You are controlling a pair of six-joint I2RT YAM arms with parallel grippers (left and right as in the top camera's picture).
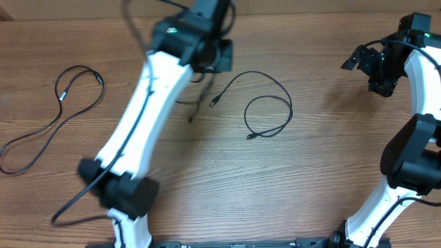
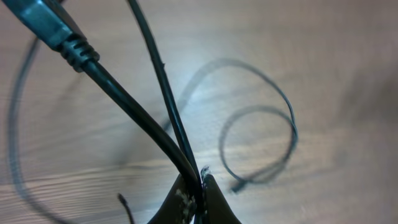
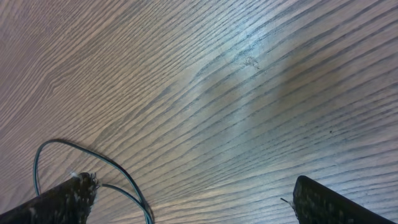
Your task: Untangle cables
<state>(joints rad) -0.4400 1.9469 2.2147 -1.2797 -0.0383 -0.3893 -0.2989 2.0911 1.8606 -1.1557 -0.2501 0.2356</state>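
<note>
My left gripper (image 1: 209, 60) is at the far middle of the table, hidden under its wrist in the overhead view. In the left wrist view its jaws (image 2: 200, 182) are shut on two strands of black cable (image 2: 134, 112), a thick one with a plug boot and a thinner one. Ends of it (image 1: 195, 103) dangle below the gripper. A second black cable (image 1: 279, 103) lies curled on the table to the right and shows blurred in the left wrist view (image 2: 291, 127). A third cable (image 1: 58, 117) lies looped at the far left. My right gripper (image 1: 370, 65) is open and empty over bare wood (image 3: 193, 186).
The wooden table (image 1: 324, 179) runs under everything. A thin greenish wire (image 3: 118, 171) loops by the right gripper's left finger. The left arm (image 1: 141, 131) stretches diagonally across the table's left half.
</note>
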